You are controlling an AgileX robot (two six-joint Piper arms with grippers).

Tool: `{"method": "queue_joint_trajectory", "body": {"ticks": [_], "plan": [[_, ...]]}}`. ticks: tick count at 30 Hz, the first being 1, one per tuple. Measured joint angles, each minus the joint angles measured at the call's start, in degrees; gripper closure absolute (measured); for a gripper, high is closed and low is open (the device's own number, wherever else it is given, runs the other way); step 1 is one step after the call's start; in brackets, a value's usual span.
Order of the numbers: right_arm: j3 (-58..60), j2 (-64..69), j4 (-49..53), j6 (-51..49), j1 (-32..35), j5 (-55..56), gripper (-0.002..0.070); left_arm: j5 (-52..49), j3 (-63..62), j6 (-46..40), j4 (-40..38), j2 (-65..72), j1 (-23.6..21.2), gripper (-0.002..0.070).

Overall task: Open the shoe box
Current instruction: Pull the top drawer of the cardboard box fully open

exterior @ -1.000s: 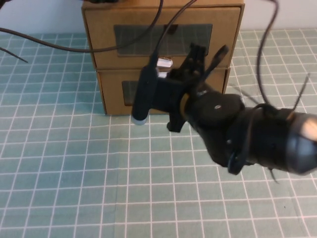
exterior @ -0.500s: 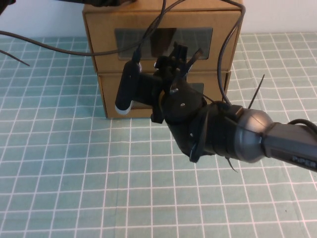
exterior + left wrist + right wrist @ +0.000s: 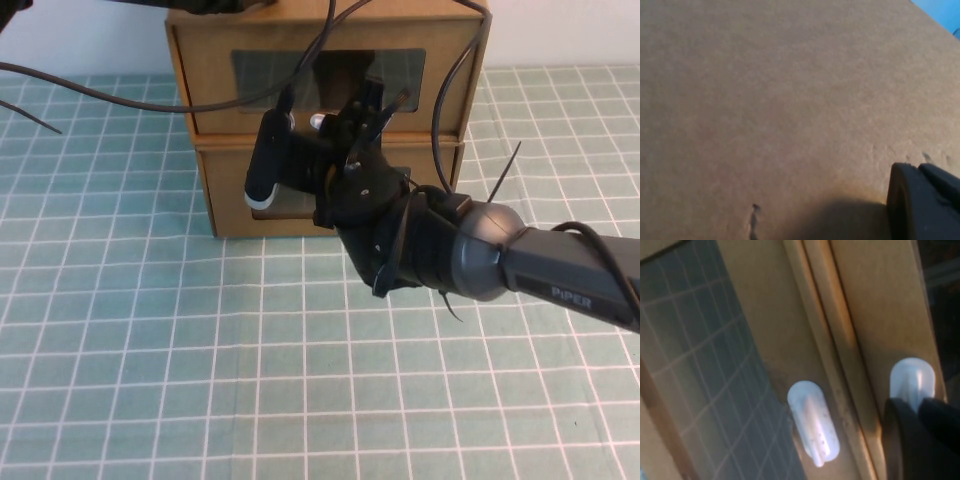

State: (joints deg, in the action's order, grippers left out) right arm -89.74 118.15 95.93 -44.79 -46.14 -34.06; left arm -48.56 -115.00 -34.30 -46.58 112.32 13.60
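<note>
Two brown cardboard shoe boxes stand stacked at the back of the table: the upper box (image 3: 200, 70) and the lower box (image 3: 225, 195). Each has a dark window in its front. In the right wrist view two white handles show, one on each side of the seam between the boxes. My right gripper (image 3: 380, 100) (image 3: 918, 407) is against the box fronts, shut on one white handle (image 3: 912, 377). The other white handle (image 3: 812, 425) is free. My left gripper (image 3: 920, 172) rests shut against plain cardboard (image 3: 765, 100), atop the upper box.
A green mat with a white grid (image 3: 150, 350) covers the table. Black cables (image 3: 120, 95) hang across the upper box's front and over the mat at the left. A white wall rises behind the boxes.
My right arm has swung left and in toward the box fronts. Its fingers, spread wide a second ago, have closed at the handle.
</note>
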Motion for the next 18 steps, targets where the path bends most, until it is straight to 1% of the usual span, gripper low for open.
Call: {"method": "queue_joint_trajectory", "body": {"ticks": [5,8,11,15,18], "plan": [[0.2,0.0,0.0,0.2,-1.1,-2.0,0.0659,0.0,0.0,0.1,-0.7,0.2,0.0,0.068],[2.8,-1.7,0.1,0.2,-2.9,-3.4,0.0661,0.0,0.0,0.7,-0.7,0.3,0.0,0.068],[8.0,-5.4,-0.8,0.1,-6.6,-6.8,0.0664,0.1,0.0,0.9,-0.7,0.3,0.0,0.068],[16.2,-11.5,-3.8,0.0,-13.4,-11.7,0.0666,0.7,-0.1,1.2,-0.5,0.4,0.0,0.068],[21.6,-16.2,-6.8,-0.1,-17.8,-12.8,0.0666,0.8,-0.1,1.2,-0.3,0.4,0.0,0.068]]}}
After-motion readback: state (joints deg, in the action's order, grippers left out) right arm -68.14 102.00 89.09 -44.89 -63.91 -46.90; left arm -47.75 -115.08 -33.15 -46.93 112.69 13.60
